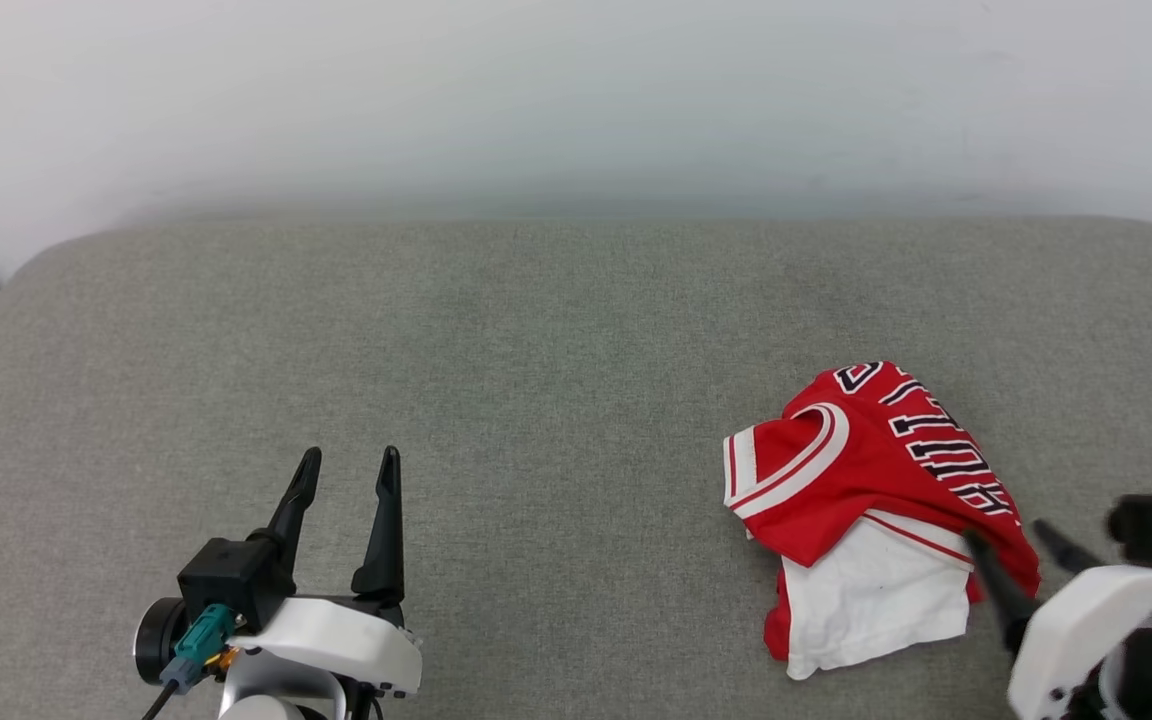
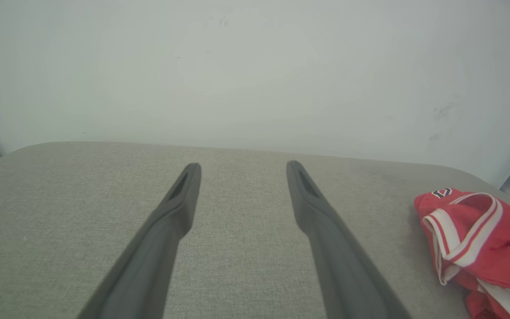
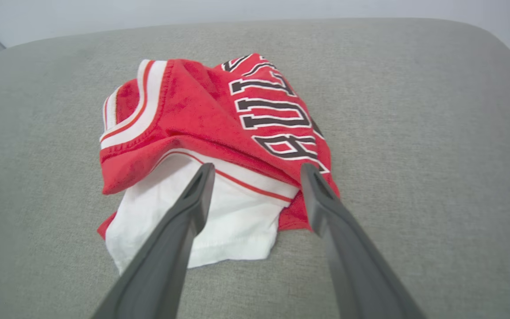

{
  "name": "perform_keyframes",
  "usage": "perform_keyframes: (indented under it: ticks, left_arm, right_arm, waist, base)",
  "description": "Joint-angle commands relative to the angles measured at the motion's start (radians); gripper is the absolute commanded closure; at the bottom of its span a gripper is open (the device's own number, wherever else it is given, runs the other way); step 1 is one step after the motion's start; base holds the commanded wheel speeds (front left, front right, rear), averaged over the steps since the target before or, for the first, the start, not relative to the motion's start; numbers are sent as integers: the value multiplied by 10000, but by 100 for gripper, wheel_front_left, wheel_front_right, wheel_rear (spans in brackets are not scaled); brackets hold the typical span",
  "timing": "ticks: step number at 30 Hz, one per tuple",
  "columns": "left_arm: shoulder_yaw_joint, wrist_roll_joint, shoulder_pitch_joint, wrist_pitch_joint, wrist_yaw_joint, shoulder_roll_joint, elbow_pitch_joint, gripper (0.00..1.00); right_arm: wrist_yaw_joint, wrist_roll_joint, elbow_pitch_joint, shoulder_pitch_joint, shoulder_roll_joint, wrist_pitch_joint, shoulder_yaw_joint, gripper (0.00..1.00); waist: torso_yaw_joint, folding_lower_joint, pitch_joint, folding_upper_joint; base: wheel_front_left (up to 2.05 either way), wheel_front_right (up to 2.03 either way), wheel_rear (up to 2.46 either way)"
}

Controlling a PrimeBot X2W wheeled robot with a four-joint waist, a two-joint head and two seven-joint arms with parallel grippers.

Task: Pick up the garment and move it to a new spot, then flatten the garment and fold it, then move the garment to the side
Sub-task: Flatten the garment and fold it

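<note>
Head view: a red shirt [image 1: 876,470] lies crumpled in a heap on the right half of a grey cushion [image 1: 536,400], well in from its far edge. A white wall [image 1: 536,100] rises behind the cushion. The shirt's red body is bunched on top, with black, white-outlined letters running along its right side. A striped red-and-white trim curves across its left part, and a white sleeve spreads flat toward the near side.

The right hand [image 1: 1006,533] sits at the lower right, at the shirt's near right edge. Its two dark fingers are spread apart and point up and to the left across the red cloth. Nothing is pinched between them. Whether the tips touch the cloth cannot be told.

The left hand [image 1: 351,455] is at the lower left, well apart from the shirt, over bare cushion. Its fingers are spread wide, with nothing between them.

In the right wrist view the right hand [image 3: 257,167] points at the shirt [image 3: 202,115]. One fingertip lies over the white sleeve and the other over the red edge below the letters, with an open gap between them.

In the left wrist view the left hand [image 2: 243,165] points toward the wall, fingers apart over bare cushion. The shirt [image 2: 476,235] shows at the right edge, its striped trim facing the camera.
</note>
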Motion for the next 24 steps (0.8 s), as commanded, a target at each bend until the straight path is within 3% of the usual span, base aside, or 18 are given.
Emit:
perform_keyframes:
  ticks: [1,6,9,20,21,22,23,24]
  left_arm:
    - [-21,-3,68,21,33,43,-40,0]
    - [-93,-22,72,52,14,45,-73,0]
    - [-177,-8,-50,55,-31,10,-104,0]
    - [-234,9,-417,-34,-66,-102,-55,0]
    - [-221,10,-419,-48,-63,-95,-46,0]
    - [-205,6,-415,-54,-52,-88,-42,0]
    - [-192,3,-414,-67,-38,-85,-35,0]
    - [-168,1,-404,-78,-28,-78,-29,0]
  right_arm:
    - [-3,-16,-177,177,-71,338,244,0]
    - [-3,345,-1016,198,-542,2727,1852,0]
    - [-5,553,-1013,14,-785,3596,2689,0]
    - [-5,1150,884,-1159,-1077,3418,4110,0]
    - [-5,1183,999,-1233,-1097,3353,4157,51]
    - [-5,1213,1089,-1285,-1141,3296,4191,78]
    - [-5,1216,1139,-1344,-1177,3230,4202,100]
    - [-5,1203,1144,-1423,-1220,3167,4199,100]
  waist:
    - [0,0,-62,-1]
    - [111,0,-116,-1]
    - [292,0,-38,-1]
    - [780,0,589,-1]
    - [779,0,617,-1]
    - [768,0,648,-1]
    - [751,0,666,-1]
    - [720,0,675,-1]
  base:
    - [0,0,0]
    - [0,0,0]
    - [0,0,0]
    - [0,0,0]
    - [0,0,0]
    - [0,0,0]
    - [0,0,0]
    - [0,0,0]
